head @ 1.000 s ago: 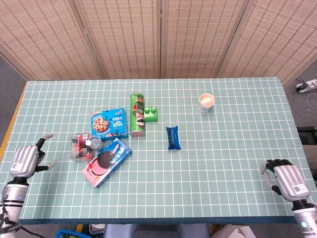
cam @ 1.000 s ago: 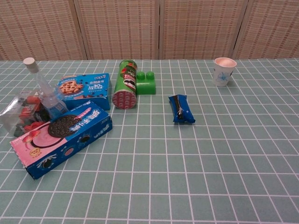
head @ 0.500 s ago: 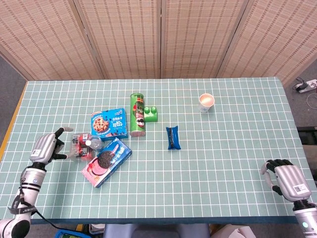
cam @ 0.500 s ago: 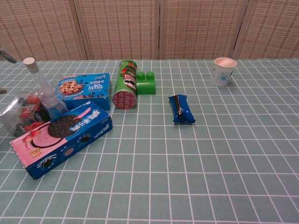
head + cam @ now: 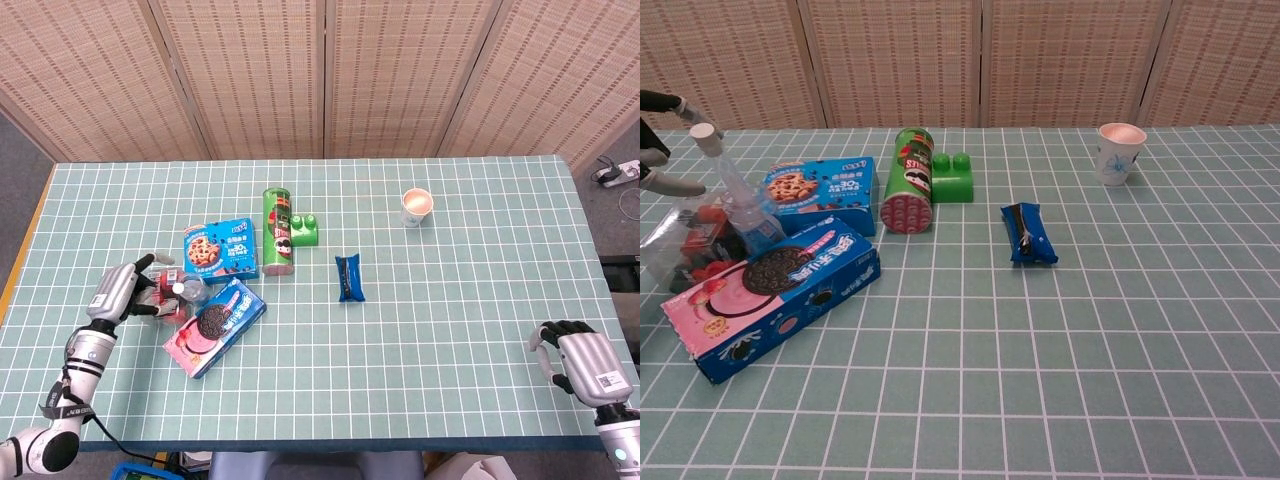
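Fingers spread, my left hand is nearing the water bottle just beyond its fingertips; clipping it risks toppling.

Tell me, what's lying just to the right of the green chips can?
A green toy brick sits right beside the chips can, on its right. The can hides the brick's near left side in the chest view, so whether they touch cannot be told.
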